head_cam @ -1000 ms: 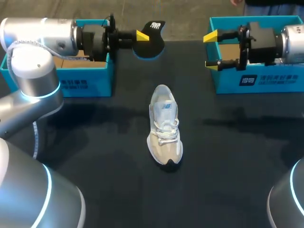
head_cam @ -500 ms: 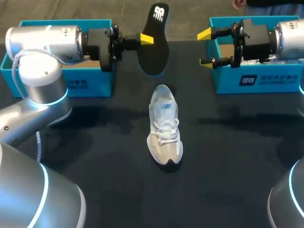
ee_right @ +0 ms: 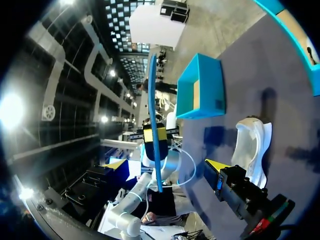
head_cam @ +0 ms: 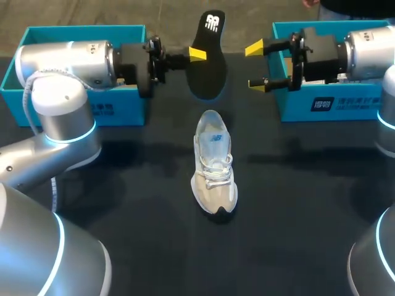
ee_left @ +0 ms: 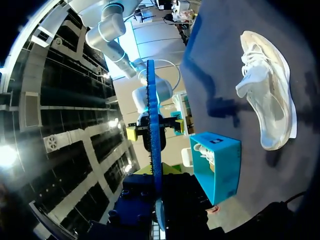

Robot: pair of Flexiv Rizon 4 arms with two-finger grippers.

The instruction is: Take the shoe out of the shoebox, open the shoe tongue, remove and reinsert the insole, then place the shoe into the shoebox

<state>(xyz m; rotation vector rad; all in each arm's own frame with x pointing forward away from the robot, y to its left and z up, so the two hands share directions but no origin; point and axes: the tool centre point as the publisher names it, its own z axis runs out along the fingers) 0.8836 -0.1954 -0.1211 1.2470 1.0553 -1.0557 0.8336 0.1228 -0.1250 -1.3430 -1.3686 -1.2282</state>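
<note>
A white and grey shoe (head_cam: 214, 163) lies on the black table (head_cam: 123, 209), toe toward the front edge. My left gripper (head_cam: 196, 54) is shut on a black insole (head_cam: 208, 58), held in the air behind the shoe with its heel end up. My right gripper (head_cam: 255, 66) hangs open just right of the insole, apart from it. From the left wrist the insole (ee_left: 153, 145) shows edge-on, with the shoe (ee_left: 267, 90) beside it. The right wrist view has the insole (ee_right: 154, 150) edge-on beyond its own spread fingertips (ee_right: 215, 166), and the shoe (ee_right: 252, 150) below.
Two blue shoeboxes stand at the back of the table: one (head_cam: 80, 29) under my left arm, one (head_cam: 333, 105) under my right arm. The left box (ee_right: 202, 90) also shows from the right wrist, the right box (ee_left: 217, 165) from the left wrist.
My left arm has carried the insole rightward and turned it a little. My right gripper has moved left toward it, still open. The shoe has not moved.
</note>
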